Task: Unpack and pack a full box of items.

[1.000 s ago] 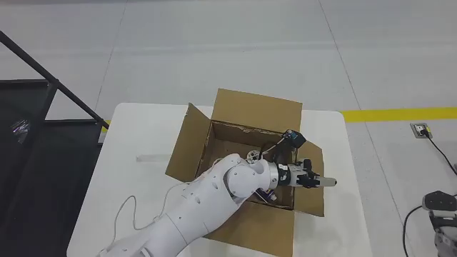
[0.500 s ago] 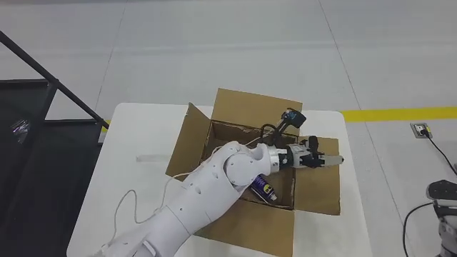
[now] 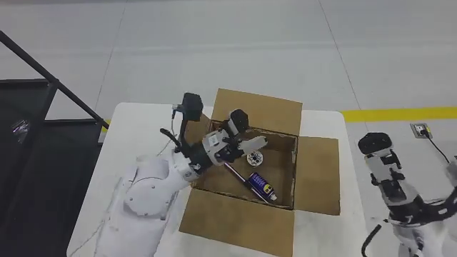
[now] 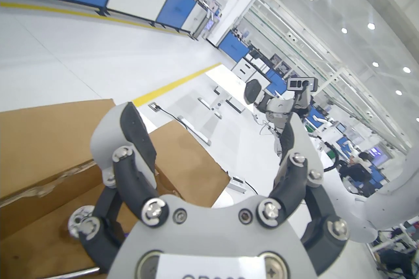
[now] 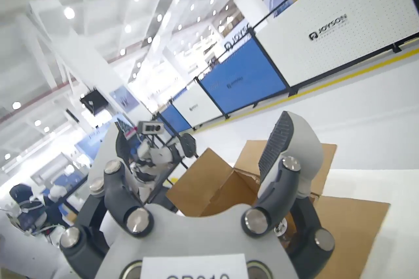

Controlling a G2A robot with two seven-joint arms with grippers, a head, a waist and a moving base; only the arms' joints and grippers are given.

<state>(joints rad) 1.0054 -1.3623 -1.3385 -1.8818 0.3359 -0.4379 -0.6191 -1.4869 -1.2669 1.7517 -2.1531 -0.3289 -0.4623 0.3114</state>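
The box (image 3: 257, 108) sat open on the white desk (image 3: 139, 132), flaps spread. Inside lay a blue can (image 3: 263, 185), a small white wheel (image 3: 254, 158) and a dark rod (image 3: 234, 173). The left jaws hung over the box's left half, wide apart and empty. The right jaws, also wide and empty, faced the box from by the desk's right edge.

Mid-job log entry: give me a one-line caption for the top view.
Left end effector, open, over the open cardboard box, a blue can and small white round part inside.
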